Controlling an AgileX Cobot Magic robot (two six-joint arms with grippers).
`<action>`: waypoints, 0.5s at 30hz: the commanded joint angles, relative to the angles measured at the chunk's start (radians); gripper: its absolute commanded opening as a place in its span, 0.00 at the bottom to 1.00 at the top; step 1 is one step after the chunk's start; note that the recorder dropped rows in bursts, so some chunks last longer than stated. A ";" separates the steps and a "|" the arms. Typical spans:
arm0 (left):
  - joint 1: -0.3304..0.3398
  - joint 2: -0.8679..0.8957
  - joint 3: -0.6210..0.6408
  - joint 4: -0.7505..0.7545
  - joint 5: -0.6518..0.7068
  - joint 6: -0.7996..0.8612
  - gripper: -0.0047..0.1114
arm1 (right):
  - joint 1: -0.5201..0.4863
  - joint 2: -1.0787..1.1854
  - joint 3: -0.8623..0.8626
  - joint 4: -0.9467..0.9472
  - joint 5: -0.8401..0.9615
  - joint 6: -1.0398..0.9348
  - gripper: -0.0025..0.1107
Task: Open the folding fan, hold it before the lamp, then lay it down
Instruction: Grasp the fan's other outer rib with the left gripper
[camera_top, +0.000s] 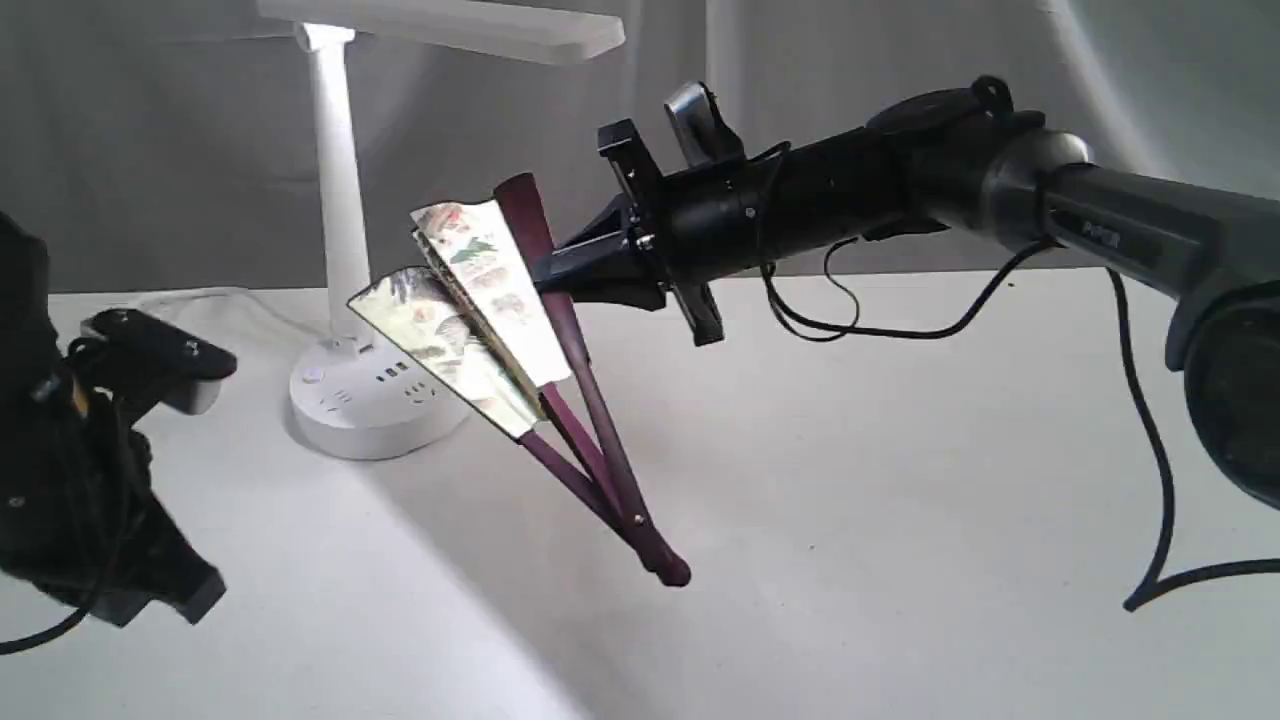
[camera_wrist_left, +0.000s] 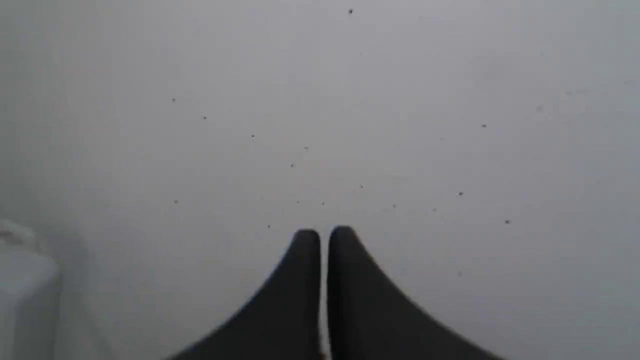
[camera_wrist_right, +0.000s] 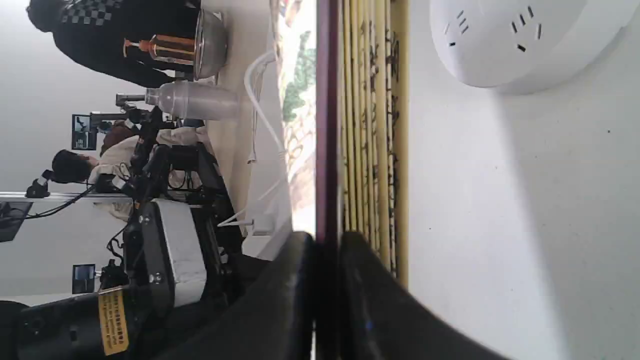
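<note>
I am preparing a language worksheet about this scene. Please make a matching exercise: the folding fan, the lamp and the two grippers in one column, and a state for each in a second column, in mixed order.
Column one
1. folding fan
2. lamp
3. left gripper
4. right gripper

Column two
A. shut, holding nothing
B. partly spread open
C. clamped on a dark maroon rib
D. standing upright on its round base

Pairs: 1-B, 2-D, 3-A, 4-C
</note>
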 joint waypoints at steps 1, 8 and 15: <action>-0.006 0.000 0.064 0.027 -0.280 -0.078 0.04 | 0.001 -0.016 0.005 0.024 0.005 -0.011 0.02; 0.077 0.000 0.290 0.007 -1.277 -0.248 0.04 | 0.001 -0.016 0.005 0.026 0.005 -0.011 0.02; 0.165 0.023 0.494 -0.219 -2.035 -0.438 0.04 | 0.001 -0.016 0.005 0.039 0.005 -0.024 0.02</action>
